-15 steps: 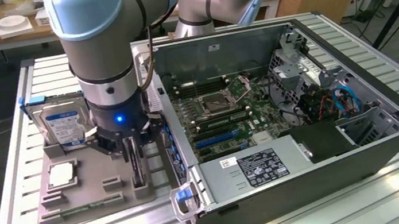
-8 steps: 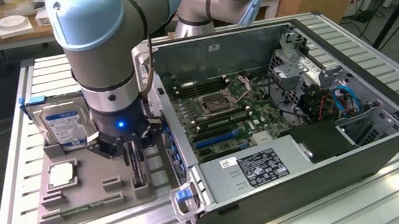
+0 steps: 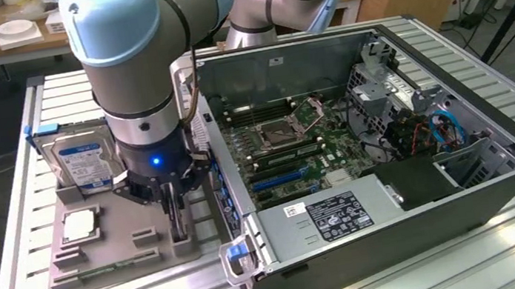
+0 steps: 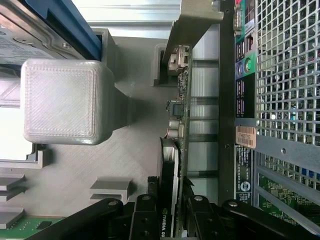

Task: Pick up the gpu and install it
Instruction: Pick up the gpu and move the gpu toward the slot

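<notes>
The gpu point(image 3: 179, 228) stands on edge in a slot at the right end of the grey holder tray point(image 3: 103, 258), beside the open computer case point(image 3: 376, 136). My gripper point(image 3: 174, 200) comes straight down on it. In the wrist view the gpu point(image 4: 172, 160) runs edge-on away from the camera, its metal bracket point(image 4: 192, 25) at the far end. The black fingers point(image 4: 145, 217) of my gripper point(image 4: 172, 222) press against both of its faces, so the gripper is shut on the card. The card's lower edge still rests in the tray.
A blue-labelled hard drive point(image 3: 81, 164) stands at the tray's back, a processor point(image 3: 79, 225) lies in the middle, and a green memory stick point(image 3: 104, 271) lies along the front. Blue card slots point(image 3: 277, 179) show on the motherboard. The case's rear grille point(image 4: 287, 65) is close beside the gpu.
</notes>
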Motion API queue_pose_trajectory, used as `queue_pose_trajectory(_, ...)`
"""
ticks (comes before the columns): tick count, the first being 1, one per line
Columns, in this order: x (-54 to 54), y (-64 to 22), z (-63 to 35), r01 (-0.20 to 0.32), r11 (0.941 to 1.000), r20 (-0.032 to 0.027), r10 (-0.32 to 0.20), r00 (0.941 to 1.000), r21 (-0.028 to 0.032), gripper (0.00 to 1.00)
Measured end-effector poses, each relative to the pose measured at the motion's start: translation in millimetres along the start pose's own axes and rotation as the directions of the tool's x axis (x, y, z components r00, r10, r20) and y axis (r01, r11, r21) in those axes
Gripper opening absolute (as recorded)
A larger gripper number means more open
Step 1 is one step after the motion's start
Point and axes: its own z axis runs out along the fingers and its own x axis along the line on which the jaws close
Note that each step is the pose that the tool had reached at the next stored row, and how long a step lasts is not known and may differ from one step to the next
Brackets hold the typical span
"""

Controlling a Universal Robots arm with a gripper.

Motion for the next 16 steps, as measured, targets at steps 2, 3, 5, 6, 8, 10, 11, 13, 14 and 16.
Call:
queue_pose_trajectory(2, 0.0, 0.0, 0.0, 0.000, 1.0000, 0.0000, 0.000, 1.0000, 0.0000, 0.28)
queue_pose_trajectory(3, 0.0, 0.0, 0.0, 0.000, 1.0000, 0.0000, 0.000, 1.0000, 0.0000, 0.28)
queue_pose_trajectory(5, -0.1, 0.2, -3.7, 0.000, 1.0000, 0.0003, 0.000, 1.0000, -0.0004, 0.28)
queue_pose_trajectory(6, -0.2, 0.3, -8.2, 0.000, 1.0000, 0.0003, 0.000, 1.0000, -0.0004, 0.28)
queue_pose_trajectory(8, -0.3, 0.6, -17.6, 0.000, 1.0000, 0.0001, 0.000, 1.0000, -0.0001, 0.28)
queue_pose_trajectory(10, -0.4, 0.9, -26.7, 0.000, 1.0000, -0.0001, 0.000, 1.0000, 0.0000, 0.28)
queue_pose_trajectory(11, -0.5, 1.1, -31.1, 0.000, 1.0000, 0.0001, 0.000, 1.0000, -0.0002, 0.28)
queue_pose_trajectory(13, -0.5, 1.3, -38.7, 0.000, 1.0000, 0.0000, 0.000, 1.0000, 0.0000, 0.28)
queue_pose_trajectory(14, -0.4, 1.3, -38.8, 0.000, 1.0000, 0.0003, 0.000, 1.0000, -0.0003, 0.28)
queue_pose_trajectory(16, -0.3, 1.4, -38.9, 0.000, 1.0000, 0.0002, 0.000, 1.0000, -0.0002, 0.28)
